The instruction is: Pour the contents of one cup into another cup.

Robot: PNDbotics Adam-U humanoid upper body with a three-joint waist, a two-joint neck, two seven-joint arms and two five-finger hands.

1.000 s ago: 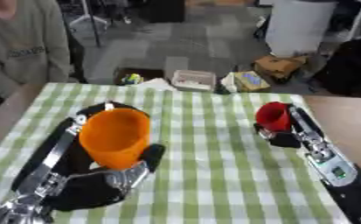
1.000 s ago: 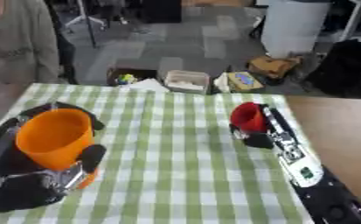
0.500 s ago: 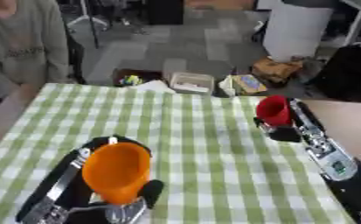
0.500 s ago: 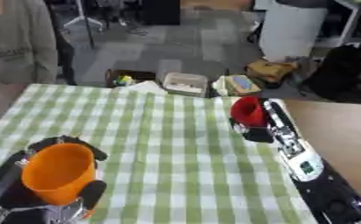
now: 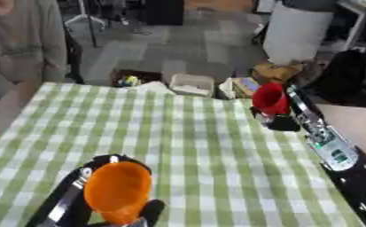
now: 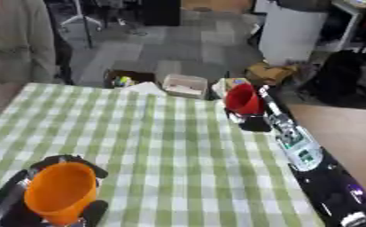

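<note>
We see left hand [image 5: 92, 208] near front-left corner of bench [image 5: 193, 146] with green-and-white checked cloth, fingers curled round orange plastic cup [image 5: 117, 191], cup raised off cloth, mouth tipped toward camera. Right hand [image 5: 278, 119] at far-right edge of bench, fingers grasping red plastic cup [image 5: 269, 98], mouth tilted left. Cups well apart. Contents of either cup: we cannot tell. Right arm [image 6: 309, 159] runs along right edge.

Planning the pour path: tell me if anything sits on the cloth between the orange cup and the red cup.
Nothing visible does. The orange cup in the left hand and the red cup in the right hand have only bare checked tablecloth between them.
</note>
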